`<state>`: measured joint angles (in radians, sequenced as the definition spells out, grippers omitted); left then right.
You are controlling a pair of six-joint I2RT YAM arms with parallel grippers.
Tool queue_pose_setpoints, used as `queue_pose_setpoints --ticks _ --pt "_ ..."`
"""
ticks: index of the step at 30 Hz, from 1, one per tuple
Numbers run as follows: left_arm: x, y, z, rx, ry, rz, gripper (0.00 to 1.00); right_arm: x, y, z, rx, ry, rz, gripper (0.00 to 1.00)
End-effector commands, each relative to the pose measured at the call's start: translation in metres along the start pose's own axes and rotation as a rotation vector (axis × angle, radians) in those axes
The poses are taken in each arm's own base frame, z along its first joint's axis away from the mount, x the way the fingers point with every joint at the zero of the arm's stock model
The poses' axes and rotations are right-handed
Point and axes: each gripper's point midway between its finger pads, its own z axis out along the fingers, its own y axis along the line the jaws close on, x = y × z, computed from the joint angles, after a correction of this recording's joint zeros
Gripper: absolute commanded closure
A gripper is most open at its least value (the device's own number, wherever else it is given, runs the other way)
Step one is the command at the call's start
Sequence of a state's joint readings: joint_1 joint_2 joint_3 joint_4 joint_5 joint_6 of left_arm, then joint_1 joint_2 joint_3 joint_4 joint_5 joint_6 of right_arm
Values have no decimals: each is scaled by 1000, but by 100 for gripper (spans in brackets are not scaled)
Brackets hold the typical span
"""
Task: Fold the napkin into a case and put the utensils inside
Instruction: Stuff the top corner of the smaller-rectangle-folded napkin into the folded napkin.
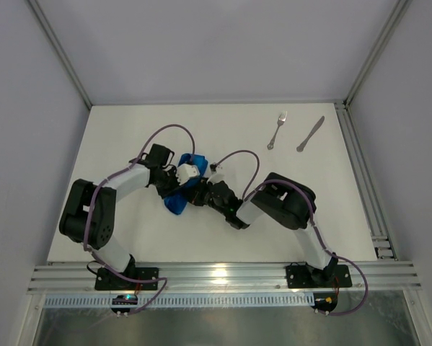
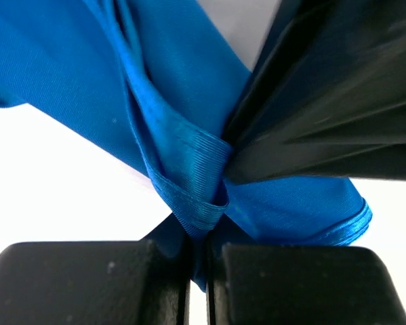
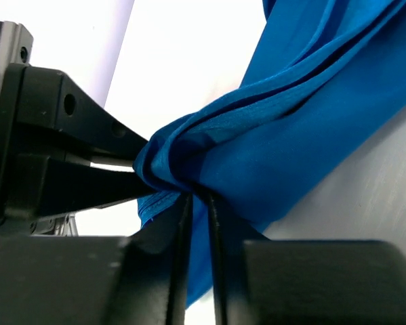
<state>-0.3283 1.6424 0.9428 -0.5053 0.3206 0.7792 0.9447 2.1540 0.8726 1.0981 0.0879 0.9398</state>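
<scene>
Folding step: the left gripper [image 2: 197,250] clenches the bunched napkin [image 2: 175,95]. The right gripper [image 3: 199,210] has its jaws nearly closed about the cloth, hold unclear. Next, the right gripper likely closes on the napkin and the left lets go.

Blue napkin [image 1: 178,202] bunched up at centre; fork [image 1: 276,130] and knife [image 1: 310,135] lie far right.

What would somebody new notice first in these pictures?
The bright blue napkin, bunched up in the middle of the top view. The left gripper is shut on a fold of it, the right gripper close against the same bunch. The fork and knife lie apart from it at the far right, side by side.
</scene>
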Motion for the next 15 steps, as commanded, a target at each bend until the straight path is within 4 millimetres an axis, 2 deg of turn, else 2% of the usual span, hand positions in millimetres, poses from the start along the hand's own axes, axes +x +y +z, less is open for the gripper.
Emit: queue_pose_setpoints --ticks 1,2,4,5,7,10,11,13,14,15 --pt "-7 8 -6 -58 -19 -3 100 -31 24 -12 -55 -72 23 79" --pt "-7 10 -6 -67 -20 -8 100 -39 30 -17 -55 -94 33 78" --pt "-6 15 -7 -93 -15 -10 100 -34 19 -30 -2 -78 52 77" --pt "-7 17 -7 -107 -19 -14 100 -40 26 -35 0 -95 56 75" --pt "-8 20 -7 -124 -24 -20 100 -30 23 -37 42 -58 43 75" --pt "-8 21 -6 -135 -28 -28 100 -23 38 -30 -1 -43 64 77" --pt "-7 21 -6 -134 -27 -30 100 -22 41 -28 -11 -45 75 83" --pt "-7 20 -5 -131 -27 -37 100 -16 39 -20 -9 -38 100 88" --pt "-6 19 -4 -129 -27 -38 98 -16 46 -14 -24 -37 122 90" --pt "-6 19 -5 -127 -26 -40 97 -7 40 -9 -18 -18 128 91"
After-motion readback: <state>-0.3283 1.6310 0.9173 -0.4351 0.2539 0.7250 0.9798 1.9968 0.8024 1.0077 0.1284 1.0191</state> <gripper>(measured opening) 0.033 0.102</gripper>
